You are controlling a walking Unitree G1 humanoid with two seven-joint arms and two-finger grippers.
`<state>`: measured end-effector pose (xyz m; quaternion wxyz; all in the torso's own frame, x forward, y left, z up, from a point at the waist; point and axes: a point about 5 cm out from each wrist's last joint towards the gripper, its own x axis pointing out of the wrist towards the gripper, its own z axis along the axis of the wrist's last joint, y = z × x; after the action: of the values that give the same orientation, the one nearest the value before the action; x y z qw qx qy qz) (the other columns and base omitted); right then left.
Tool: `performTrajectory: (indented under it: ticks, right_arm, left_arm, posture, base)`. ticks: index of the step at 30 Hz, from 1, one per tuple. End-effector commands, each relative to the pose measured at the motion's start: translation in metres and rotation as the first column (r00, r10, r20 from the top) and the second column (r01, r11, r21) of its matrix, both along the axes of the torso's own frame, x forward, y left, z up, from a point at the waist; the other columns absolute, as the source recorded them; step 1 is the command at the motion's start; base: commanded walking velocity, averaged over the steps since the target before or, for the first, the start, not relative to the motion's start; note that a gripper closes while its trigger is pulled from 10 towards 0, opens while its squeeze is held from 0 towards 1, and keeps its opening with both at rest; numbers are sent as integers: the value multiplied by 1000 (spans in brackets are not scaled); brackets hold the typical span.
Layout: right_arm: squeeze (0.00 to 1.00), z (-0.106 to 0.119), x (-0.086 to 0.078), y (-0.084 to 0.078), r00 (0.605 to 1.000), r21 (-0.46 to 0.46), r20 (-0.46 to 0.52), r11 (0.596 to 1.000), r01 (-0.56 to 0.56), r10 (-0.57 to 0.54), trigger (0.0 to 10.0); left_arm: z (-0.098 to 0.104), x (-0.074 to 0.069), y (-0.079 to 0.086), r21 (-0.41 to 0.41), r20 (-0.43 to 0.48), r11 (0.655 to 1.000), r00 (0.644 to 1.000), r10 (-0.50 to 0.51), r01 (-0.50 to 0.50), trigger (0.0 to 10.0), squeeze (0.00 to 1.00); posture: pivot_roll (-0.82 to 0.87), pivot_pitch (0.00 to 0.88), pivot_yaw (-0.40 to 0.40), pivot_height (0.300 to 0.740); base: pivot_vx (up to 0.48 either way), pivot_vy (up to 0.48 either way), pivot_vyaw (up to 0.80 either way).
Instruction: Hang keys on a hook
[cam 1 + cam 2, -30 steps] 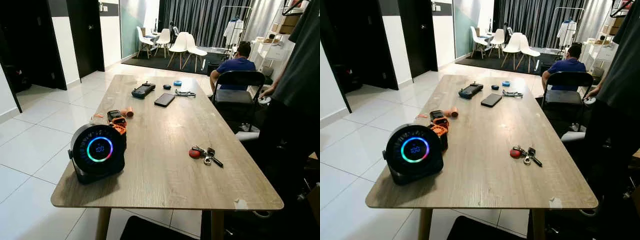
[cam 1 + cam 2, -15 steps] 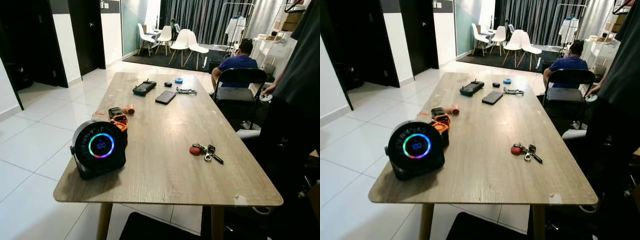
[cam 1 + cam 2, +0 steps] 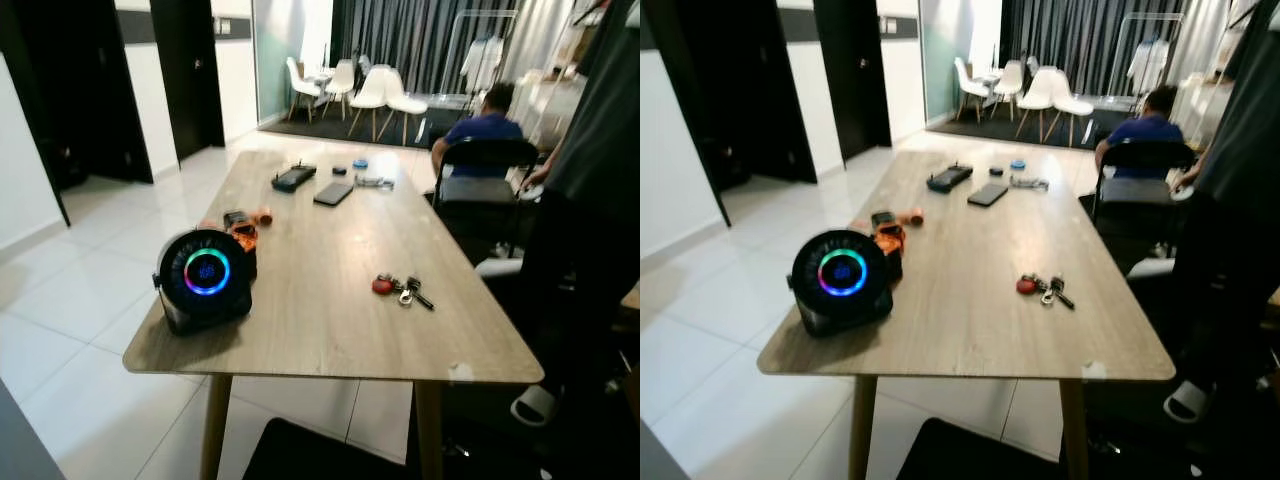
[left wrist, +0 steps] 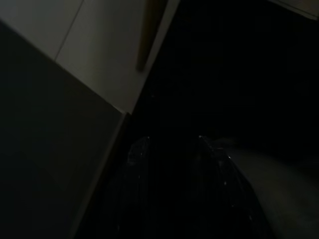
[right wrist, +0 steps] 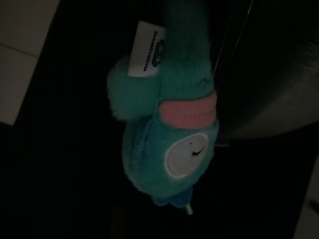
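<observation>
A bunch of keys with a red round tag lies on the right half of a long wooden table, a few steps ahead of me. In the dark left wrist view my left gripper hangs over the floor beside a table leg. Its two fingers are apart with nothing between them. A teal plush toy with a pink band and a white label is in the dark right wrist view. I cannot tell what holds it.
A round black device with a glowing ring stands at the table's near left, with orange tools behind it. A phone and a controller lie farther back. One person stands at the right. Another sits behind a black chair.
The whole picture has shifted: the table now looks smaller and farther, and more floor shows, so the camera has moved back. The keys lie where they were.
</observation>
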<state>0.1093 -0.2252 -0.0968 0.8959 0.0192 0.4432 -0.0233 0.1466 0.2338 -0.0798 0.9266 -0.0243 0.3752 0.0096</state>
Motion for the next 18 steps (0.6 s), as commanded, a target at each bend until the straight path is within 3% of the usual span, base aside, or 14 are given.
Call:
performTrajectory:
  ticks: [1, 6, 18]
  right_arm:
    - [0, -2, -3, 4, 1000, 9, -10, 1000, -6, 6, 10000]
    - [0, -2, -3, 5, 1000, 10, -5, 1000, -10, 10, 10000]
    - [0, -1, -1, 6, 1000, 8, 2, 1000, -19, 19, 10000]
  left_arm:
    - [2, -1, 8, 15, -2, 1000, 1000, 17, -17, 10000, 0]
    - [4, 4, 8, 22, 17, 1000, 1000, 11, -11, 10000, 0]
    - [8, 15, 1, 31, 69, 999, 997, -25, 23, 10000, 0]
  posture:
    - [49, 83, -40, 740]
    - [50, 82, -40, 740]
    - [51, 81, -42, 740]
  base:
    - [-326, 0, 0]
    - [-295, 0, 0]
    - [0, 0, 0]
